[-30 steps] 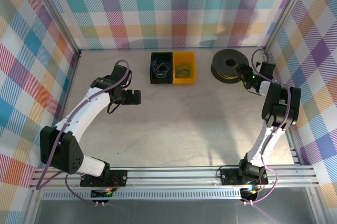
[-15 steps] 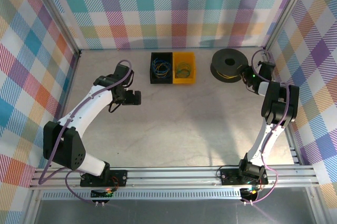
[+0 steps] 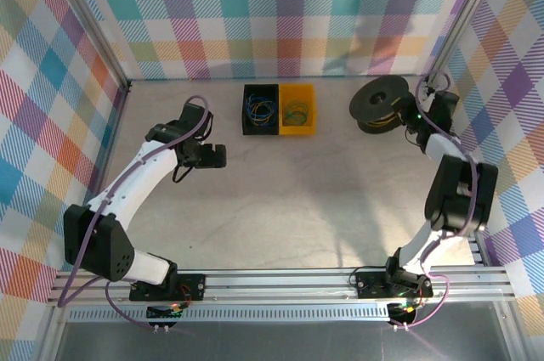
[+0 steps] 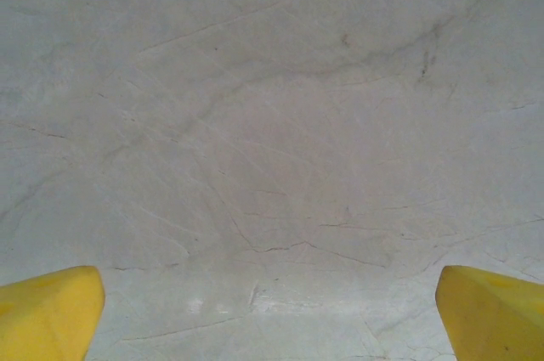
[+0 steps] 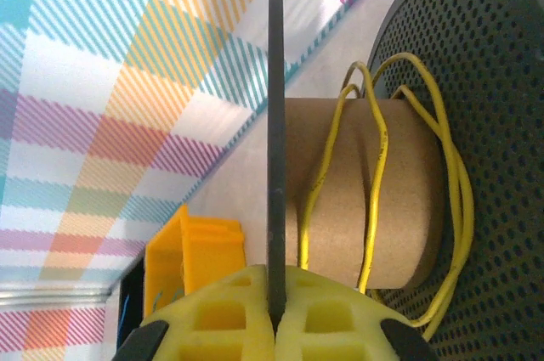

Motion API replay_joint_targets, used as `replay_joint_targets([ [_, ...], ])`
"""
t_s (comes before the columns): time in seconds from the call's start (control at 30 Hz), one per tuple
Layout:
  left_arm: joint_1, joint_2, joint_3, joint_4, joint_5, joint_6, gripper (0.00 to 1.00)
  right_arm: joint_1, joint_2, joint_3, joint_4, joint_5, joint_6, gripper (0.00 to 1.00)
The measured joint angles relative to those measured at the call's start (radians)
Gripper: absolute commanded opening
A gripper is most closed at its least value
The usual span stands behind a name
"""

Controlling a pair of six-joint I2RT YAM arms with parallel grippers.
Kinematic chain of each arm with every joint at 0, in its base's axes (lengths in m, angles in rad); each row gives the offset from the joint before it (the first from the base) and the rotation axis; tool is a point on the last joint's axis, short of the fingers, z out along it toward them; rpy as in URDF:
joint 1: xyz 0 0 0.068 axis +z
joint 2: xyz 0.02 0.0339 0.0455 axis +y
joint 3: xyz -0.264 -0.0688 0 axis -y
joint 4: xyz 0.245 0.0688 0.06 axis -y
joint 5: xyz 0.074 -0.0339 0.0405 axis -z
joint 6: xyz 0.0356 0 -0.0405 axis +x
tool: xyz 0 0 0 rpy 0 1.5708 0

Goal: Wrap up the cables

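A yellow cable loops loosely round the cardboard core of a black spool at the back right; the spool stands tilted off the table. My right gripper is shut on the thin edge of the spool's near flange; from above it sits at the spool's right side. More small cables lie coiled in two bins: blue ones and yellow-green ones. My left gripper hangs open over bare table left of centre, its yellow fingertips wide apart with nothing between them.
The black bin and the yellow bin stand side by side at the back centre. Checked walls close the table on three sides, the right wall close behind the right arm. Bare tabletop spans the middle and front.
My right gripper has shut on the spool's flange and tipped the spool up, shifting it right toward the corner. The left arm has stayed almost where it was, open.
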Motion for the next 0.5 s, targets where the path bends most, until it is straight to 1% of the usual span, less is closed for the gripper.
replay_joint_targets([
  [0.13,0.000,-0.045,-0.016,0.003,0.001,0.003,1.00,0.001,-0.258,-0.088,-0.170,-0.018,-0.050,0.00],
  [0.23,0.000,-0.065,-0.028,0.004,0.001,0.005,1.00,0.023,-0.446,-0.134,-0.261,-0.058,-0.066,0.00],
  [0.37,-0.001,-0.080,-0.031,0.005,0.005,0.008,1.00,0.097,-0.664,-0.212,-0.335,-0.117,-0.052,0.00],
  [0.5,-0.010,-0.105,-0.032,0.003,0.012,0.011,1.00,0.210,-0.808,-0.340,-0.346,-0.146,0.009,0.00],
])
